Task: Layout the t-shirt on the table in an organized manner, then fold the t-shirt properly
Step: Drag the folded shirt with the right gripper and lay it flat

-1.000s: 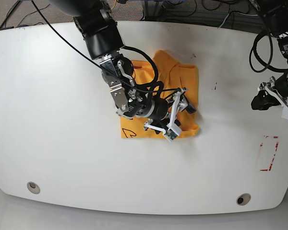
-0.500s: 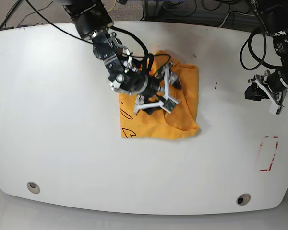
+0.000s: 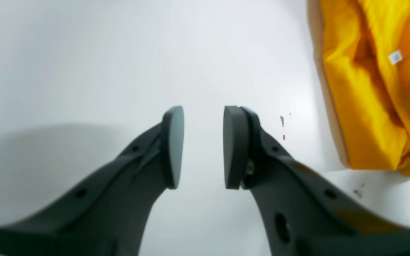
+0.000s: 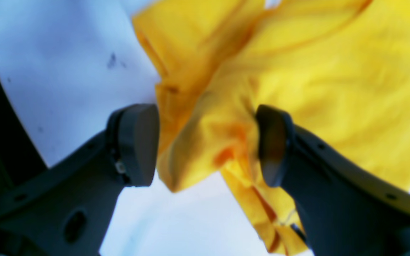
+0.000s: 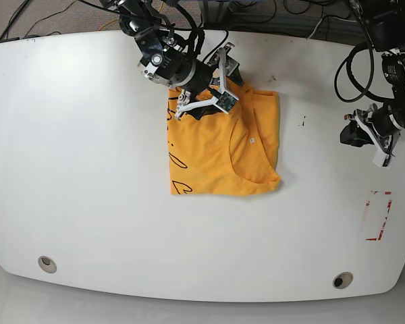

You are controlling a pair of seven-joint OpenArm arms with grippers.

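The t-shirt [image 5: 219, 152] is bright orange-yellow, with thin black cursive strokes and a small heart outline along the edge farthest from the left jaws, and a tiny white tag [image 5: 252, 142] near its neckline. The bench [image 5: 88, 169] is glossy white, with a few dark specks [image 3: 282, 124] just beside the left jaws and a red rectangular outline [image 5: 378, 216] well below them in the base view. Both pairs of jaws are dark grey. Between the right jaws the cloth shows deeper orange shadows in its folds.
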